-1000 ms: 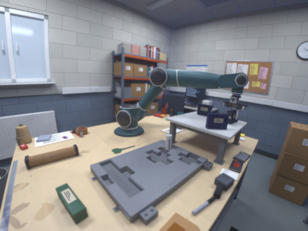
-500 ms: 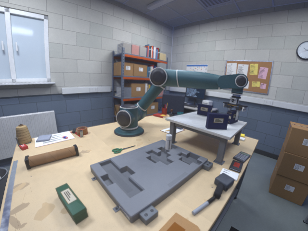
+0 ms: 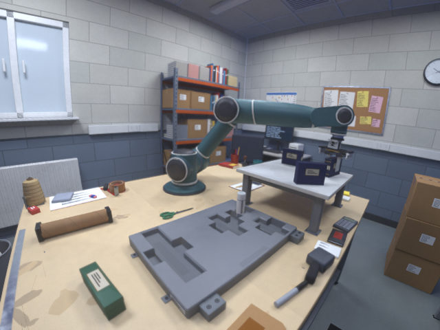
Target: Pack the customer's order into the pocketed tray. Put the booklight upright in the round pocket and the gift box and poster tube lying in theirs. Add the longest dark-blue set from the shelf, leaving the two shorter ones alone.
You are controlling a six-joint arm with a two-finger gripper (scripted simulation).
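My gripper (image 3: pixel 333 167) is down over the far right end of the white shelf (image 3: pixel 295 177), around a dark-blue set (image 3: pixel 331 166) that is mostly hidden behind another one. Its fingers are closing and I cannot tell whether they grip the set. Two other dark-blue sets stand on the shelf, one in front (image 3: pixel 310 172) and one further back (image 3: pixel 292 155). The booklight (image 3: pixel 241 202) stands upright in the grey tray (image 3: pixel 213 245). The poster tube (image 3: pixel 74 223) lies on the table to the left. The green gift box (image 3: pixel 102 289) lies near the front left.
The shelf's right edge is just under the gripper. Scissors (image 3: pixel 175 213) lie left of the tray. A calculator (image 3: pixel 344 223), a stamp (image 3: pixel 318 264) and a marker (image 3: pixel 289 296) lie near the table's right edge. Cardboard boxes (image 3: pixel 419 234) are stacked on the floor.
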